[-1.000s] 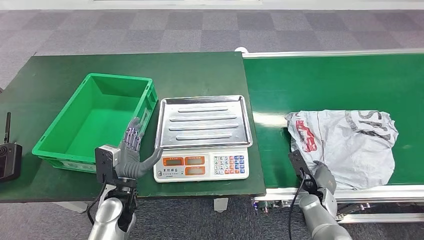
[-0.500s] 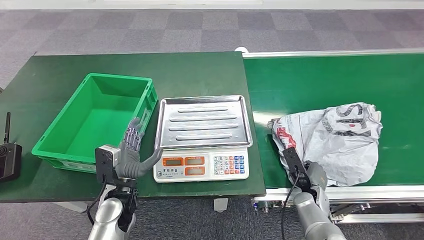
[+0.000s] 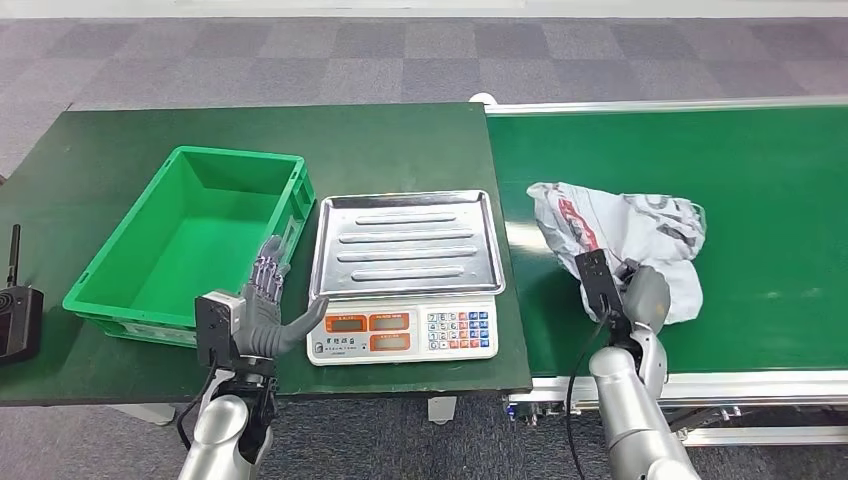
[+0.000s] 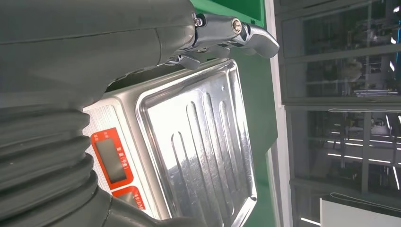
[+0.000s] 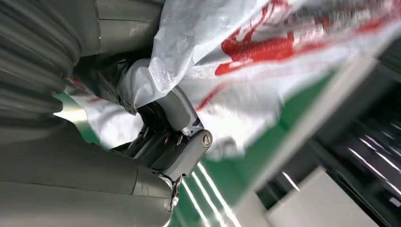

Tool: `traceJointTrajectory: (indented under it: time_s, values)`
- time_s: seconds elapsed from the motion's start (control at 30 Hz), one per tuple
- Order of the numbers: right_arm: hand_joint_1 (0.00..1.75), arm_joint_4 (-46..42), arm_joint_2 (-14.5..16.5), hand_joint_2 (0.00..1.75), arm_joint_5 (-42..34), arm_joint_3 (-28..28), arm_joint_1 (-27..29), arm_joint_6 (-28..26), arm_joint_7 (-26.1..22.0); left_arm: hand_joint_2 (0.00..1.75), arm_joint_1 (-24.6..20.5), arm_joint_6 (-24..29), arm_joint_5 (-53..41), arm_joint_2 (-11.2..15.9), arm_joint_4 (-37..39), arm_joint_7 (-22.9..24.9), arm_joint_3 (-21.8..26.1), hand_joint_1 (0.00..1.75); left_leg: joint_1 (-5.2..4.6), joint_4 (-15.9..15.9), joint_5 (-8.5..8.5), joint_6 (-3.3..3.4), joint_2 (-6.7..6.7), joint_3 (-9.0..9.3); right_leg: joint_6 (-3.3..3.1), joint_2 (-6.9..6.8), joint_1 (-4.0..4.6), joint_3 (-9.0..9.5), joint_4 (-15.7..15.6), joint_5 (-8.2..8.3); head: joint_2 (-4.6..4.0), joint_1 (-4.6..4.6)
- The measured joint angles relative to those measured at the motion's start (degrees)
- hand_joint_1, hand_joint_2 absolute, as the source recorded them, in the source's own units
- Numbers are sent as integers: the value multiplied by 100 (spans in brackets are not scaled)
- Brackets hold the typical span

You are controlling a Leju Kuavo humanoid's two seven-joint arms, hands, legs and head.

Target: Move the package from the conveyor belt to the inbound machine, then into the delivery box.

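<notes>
Nearest you, your left hand (image 3: 262,312) waits at 7 o'clock by the scale (image 3: 405,275), fingers spread and holding nothing. At 4 o'clock your right hand (image 3: 638,297) grasps a bunched fold of the package (image 3: 620,230) above the conveyor belt (image 3: 760,160). It looks soft, light and slippery, so hold the gathered plastic.

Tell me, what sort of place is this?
Probably a parcel-sorting or logistics station, perhaps a mock-up: a green conveyor belt with a plastic-wrapped package held above it, beside an electronic weighing scale and a green crate.
</notes>
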Motion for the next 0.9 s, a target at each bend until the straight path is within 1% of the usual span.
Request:
traceJointTrajectory:
  time_s: [0.1, 0.27, 0.43, 0.53, 0.67, 0.8, 0.9]
  values:
    - [175, -501, -2, 175, -86, 395, 6, -10, 100, 175, -13, 17, 0, 0, 52, -32, 0, 0, 0, 0, 0, 0, 0, 0, 0, 2, 1, -1, 0, 0, 0, 0]
    - [175, -940, -30, 175, -143, 876, -15, -68, 101, 175, -106, 23, -1, 0, 138, -42, 0, 0, 0, 0, 0, 0, -1, -2, 0, 0, 1, 0, 0, 0, 0, 0]
    - [175, -1041, -16, 175, 254, 1498, -78, -262, 135, 175, -206, 15, -9, -2, 255, -126, 0, 0, 0, 0, 0, -1, 3, -2, 0, 3, 2, -1, 1, 0, 0, 0]
    - [175, -1043, 52, 175, 341, 1922, -116, -266, 194, 175, -235, 15, -10, -2, 305, -160, 0, 0, 1, 0, 2, -3, 2, -2, 0, 2, 4, 0, 2, 0, 0, -1]
    - [175, -1064, 163, 175, 236, 2521, -186, -198, 192, 175, -236, -9, -9, -2, 344, -193, 0, 0, 1, -1, 2, -4, 2, -6, -1, 2, 6, -3, 5, 0, 0, 0]
    - [175, -1036, 343, 175, 123, 3169, -353, -154, 214, 175, -254, -31, -8, -11, 376, -216, -1, 0, 1, -1, 3, -5, 4, -6, -1, 6, 6, -8, 4, 0, 0, -1]
    - [175, -1017, 503, 175, 92, 3528, -456, -51, 241, 175, -290, -56, -8, -26, 397, -219, -3, 0, 2, -1, 4, -6, 3, -7, -2, 4, 7, -7, 5, -1, 0, -1]
